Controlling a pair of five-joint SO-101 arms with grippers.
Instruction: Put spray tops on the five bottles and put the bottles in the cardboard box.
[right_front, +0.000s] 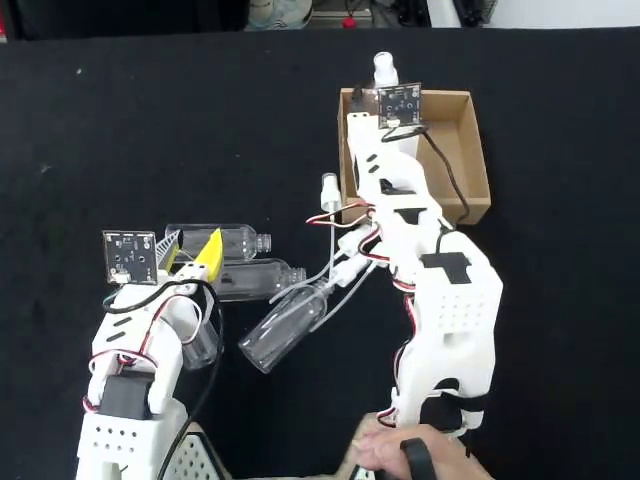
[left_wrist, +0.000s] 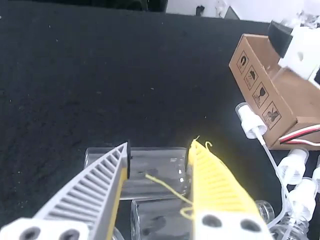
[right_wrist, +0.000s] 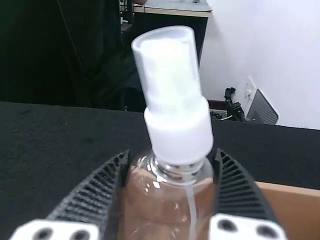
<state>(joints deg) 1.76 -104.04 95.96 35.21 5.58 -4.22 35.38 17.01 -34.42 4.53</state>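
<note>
High view, hidden: the right arm (right_front: 420, 250) lies across the cardboard box (right_front: 470, 150) and covers much of its floor. Of the capped bottle (right_front: 385, 68), only the white top clears the box's far wall. A fourth bottle (right_front: 202, 342) sits half under the left arm (right_front: 140, 340).
High view, room: the black surface (right_front: 100, 120) is open to the left of the box. The loose bottles crowd between the two arms.
High view, task things: an uncapped bottle (right_front: 225, 240) lies on its side. A second bottle (right_front: 262, 277) lies just beside it. A tilted bottle (right_front: 285, 328) points its neck at the right arm's wires, and that end is hard to make out. A loose spray top (right_front: 330, 190) stands just beside the box's left wall.
Left wrist view, gripper: the left gripper (left_wrist: 160, 150) is part open, with a grey and a yellow finger either side of the uncapped bottle. Whether they touch it cannot be told.
Left wrist view, cut off: the second bottle runs out of frame.
Right wrist view, gripper: the right gripper (right_wrist: 171, 155) is clamped on the capped bottle at its shoulder.
Right wrist view, bottle: clear body, white spray top seated, dip tube visible inside, lower body cut off.
Right wrist view, edge: a brown box wall shows just beyond the fingers.
</note>
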